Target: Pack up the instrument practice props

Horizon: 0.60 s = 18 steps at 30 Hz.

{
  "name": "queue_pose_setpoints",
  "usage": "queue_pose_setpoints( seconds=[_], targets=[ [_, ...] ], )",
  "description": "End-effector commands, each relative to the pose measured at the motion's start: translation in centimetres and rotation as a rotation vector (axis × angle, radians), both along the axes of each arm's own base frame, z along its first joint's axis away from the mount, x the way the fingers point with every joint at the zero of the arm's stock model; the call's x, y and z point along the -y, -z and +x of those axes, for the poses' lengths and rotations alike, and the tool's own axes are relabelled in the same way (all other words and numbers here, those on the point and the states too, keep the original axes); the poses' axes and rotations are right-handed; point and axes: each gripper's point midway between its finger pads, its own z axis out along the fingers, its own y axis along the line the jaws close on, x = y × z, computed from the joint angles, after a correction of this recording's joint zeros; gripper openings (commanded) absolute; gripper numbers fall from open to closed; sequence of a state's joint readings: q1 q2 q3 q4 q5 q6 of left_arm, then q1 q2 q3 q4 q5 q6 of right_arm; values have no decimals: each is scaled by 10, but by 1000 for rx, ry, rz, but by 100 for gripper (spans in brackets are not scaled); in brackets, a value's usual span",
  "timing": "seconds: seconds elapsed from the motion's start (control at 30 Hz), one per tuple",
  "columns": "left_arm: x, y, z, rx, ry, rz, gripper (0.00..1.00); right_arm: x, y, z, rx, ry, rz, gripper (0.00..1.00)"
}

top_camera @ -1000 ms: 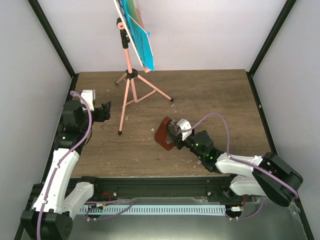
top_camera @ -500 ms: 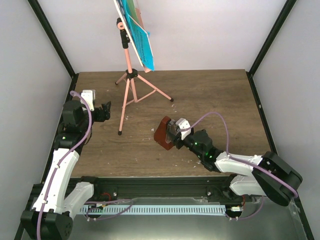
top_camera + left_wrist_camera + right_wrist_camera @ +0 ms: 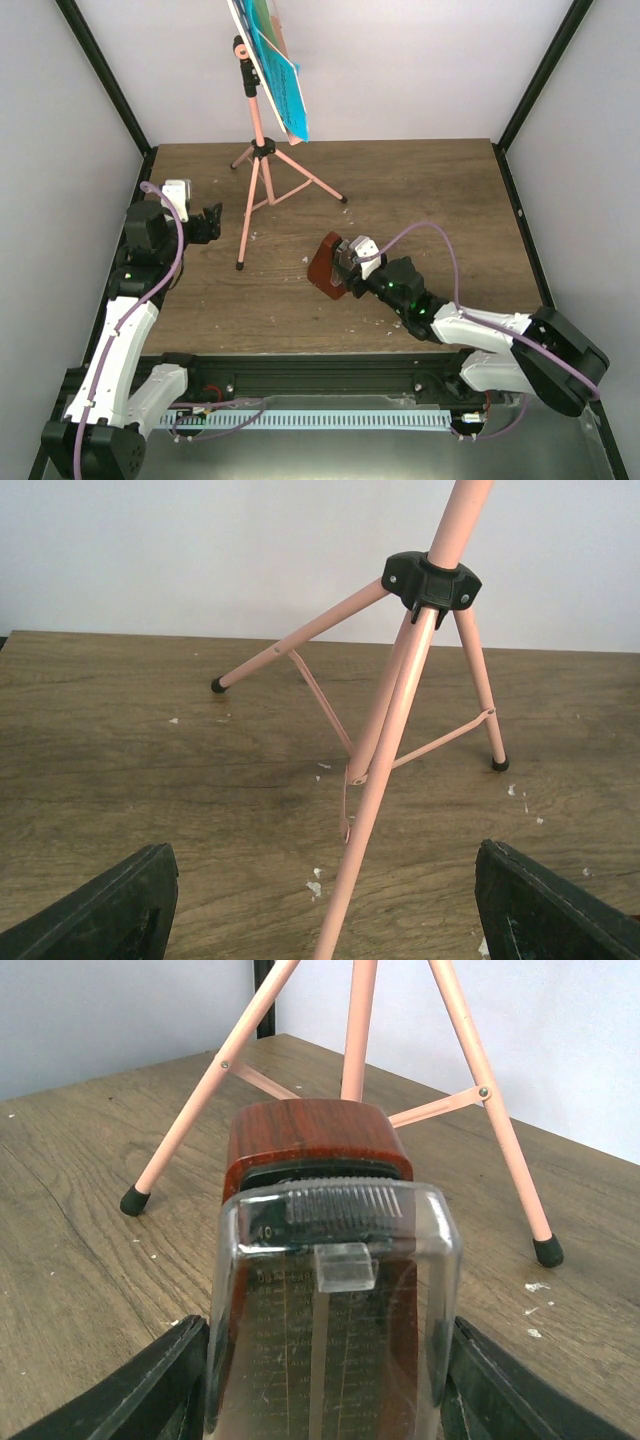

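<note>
The pink tripod music stand (image 3: 256, 120) stands at the back left of the wooden table, with blue sheet-music pages (image 3: 283, 85) on its desk. My left gripper (image 3: 210, 222) hangs open just left of the stand's near leg (image 3: 385, 780). That leg runs down between the fingertips (image 3: 110, 910), and nothing touches them. My right gripper (image 3: 347, 268) is shut on the reddish-brown metronome (image 3: 324, 266) at mid-table. Its clear cover (image 3: 335, 1330) faces the wrist camera, and both fingers (image 3: 150, 1390) press its sides. The metronome is upright.
Two of the tripod's feet (image 3: 548, 1250) stand just beyond the metronome. White flecks (image 3: 315, 885) dot the wood. Black frame posts (image 3: 525, 95) and white walls close in the table on three sides.
My right gripper has kept the metronome in place. The left arm and the stand have not moved.
</note>
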<state>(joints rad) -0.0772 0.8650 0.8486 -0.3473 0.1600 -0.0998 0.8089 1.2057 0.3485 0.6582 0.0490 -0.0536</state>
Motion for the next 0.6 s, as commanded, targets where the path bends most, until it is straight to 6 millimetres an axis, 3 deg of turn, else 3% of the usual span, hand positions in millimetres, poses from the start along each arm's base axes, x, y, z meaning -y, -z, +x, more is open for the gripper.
queue_pose_setpoints(
  seconds=[0.0, 0.57],
  targets=[
    [-1, 8, 0, -21, 1, 4, 83, 2, 27, -8, -64, -20, -111, 57],
    [0, 11, 1, -32, 4, 3, 83, -6, 24, -4, -67, -38, -124, 62]
  ],
)
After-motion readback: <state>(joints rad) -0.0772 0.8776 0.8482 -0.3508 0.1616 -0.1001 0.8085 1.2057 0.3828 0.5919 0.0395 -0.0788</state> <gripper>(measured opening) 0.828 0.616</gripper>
